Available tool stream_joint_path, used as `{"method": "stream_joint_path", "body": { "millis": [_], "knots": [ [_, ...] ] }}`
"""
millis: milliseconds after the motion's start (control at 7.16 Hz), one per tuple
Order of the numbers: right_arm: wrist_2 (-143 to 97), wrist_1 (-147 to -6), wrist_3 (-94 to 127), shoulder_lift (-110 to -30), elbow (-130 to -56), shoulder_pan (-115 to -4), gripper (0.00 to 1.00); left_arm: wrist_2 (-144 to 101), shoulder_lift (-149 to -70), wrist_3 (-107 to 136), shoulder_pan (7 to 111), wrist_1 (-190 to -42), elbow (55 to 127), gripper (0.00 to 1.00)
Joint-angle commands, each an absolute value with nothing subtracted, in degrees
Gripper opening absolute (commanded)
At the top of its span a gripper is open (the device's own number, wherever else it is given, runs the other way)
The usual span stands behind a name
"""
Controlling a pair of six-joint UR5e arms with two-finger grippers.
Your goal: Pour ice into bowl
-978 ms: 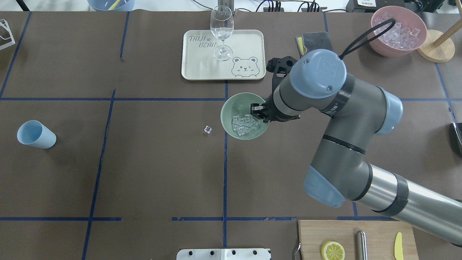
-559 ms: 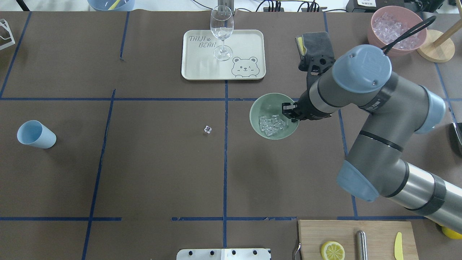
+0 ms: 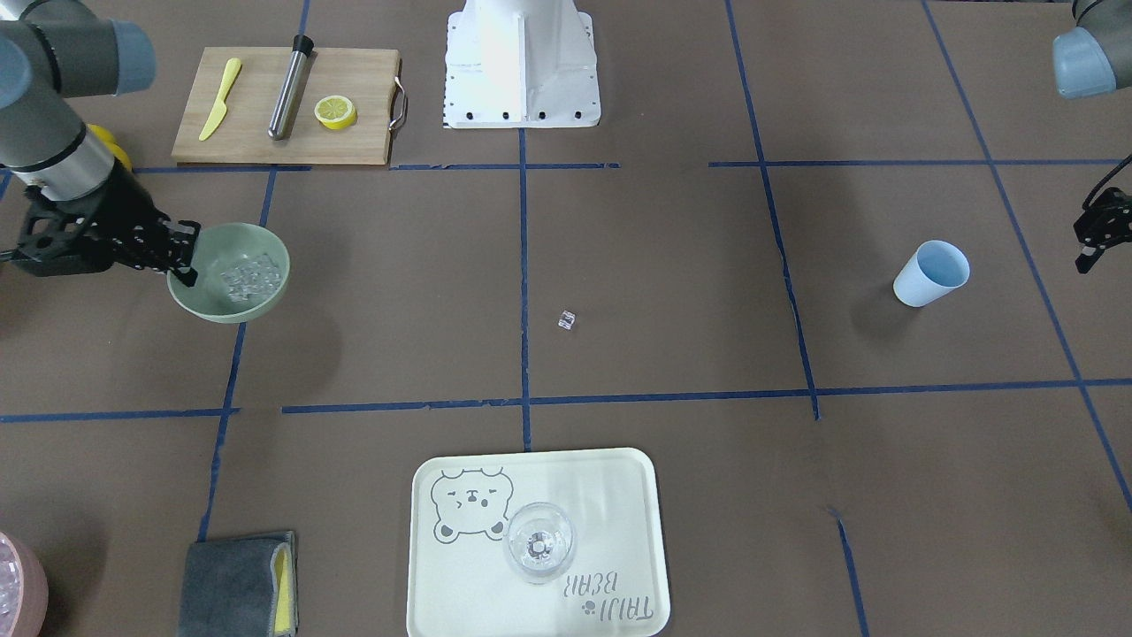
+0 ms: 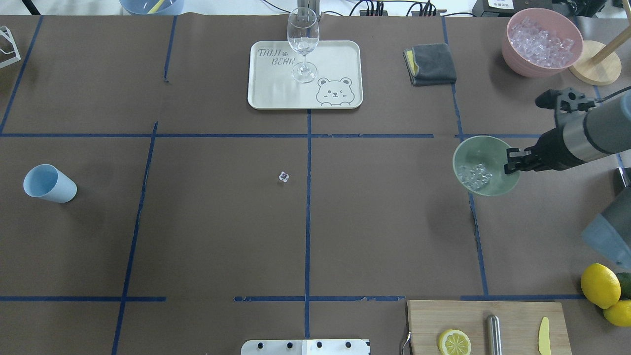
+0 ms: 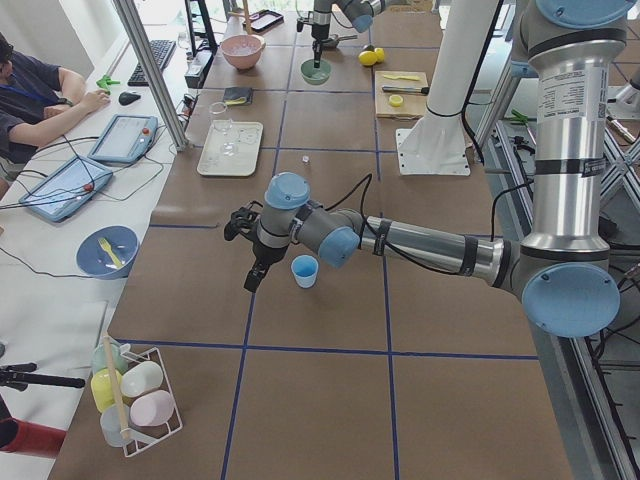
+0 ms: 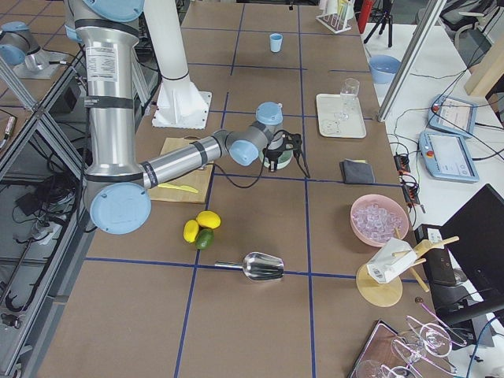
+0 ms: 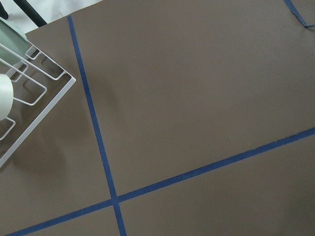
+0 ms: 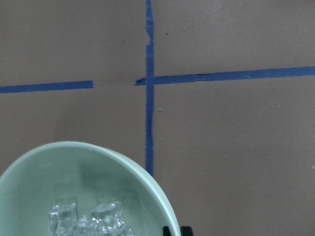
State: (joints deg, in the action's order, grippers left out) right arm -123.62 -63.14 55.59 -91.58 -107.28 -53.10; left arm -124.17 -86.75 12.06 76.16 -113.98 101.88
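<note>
The right jaws pinch the rim of the bowl [image 4: 488, 150], held above the tabletop [image 4: 222, 222], with ice [image 4: 474, 176] inside. Whether the left jaws are spread, I cannot tell.

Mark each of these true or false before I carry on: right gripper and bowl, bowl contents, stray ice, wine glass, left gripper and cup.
1. The right gripper grips the mint-green bowl by its rim. True.
2. The bowl is empty. False: it holds a small heap of ice cubes.
3. A single ice cube lies loose on the table, well away from the bowl. True.
4. The wine glass stands on the cutting board. False: it stands on the bear tray.
5. The left gripper holds the blue cup. False: the cup stands free on the table, with the gripper off to one side and not touching it.
</note>
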Motion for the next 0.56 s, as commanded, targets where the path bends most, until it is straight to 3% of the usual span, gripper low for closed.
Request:
{"method": "stream_joint_path", "body": {
  "millis": [0,279,419],
  "knots": [
    [-129.09,-52.08,47.58,-96.58,-98.40,-59.92,0.00,-128.75,-86.83,11.69,77.87,-112.34,100.81,1.00],
    [-132.34,-41.36,47.37,-96.77,-89.08,-61.08,0.00,-128.85,-87.36,8.10,79.18,-108.56,100.81,1.00],
    [-133.58,-41.14,47.37,-97.20,-88.60,-61.35,0.00,-128.85,-87.36,8.09,79.19,-108.55,100.72,1.00]
  ]
}}
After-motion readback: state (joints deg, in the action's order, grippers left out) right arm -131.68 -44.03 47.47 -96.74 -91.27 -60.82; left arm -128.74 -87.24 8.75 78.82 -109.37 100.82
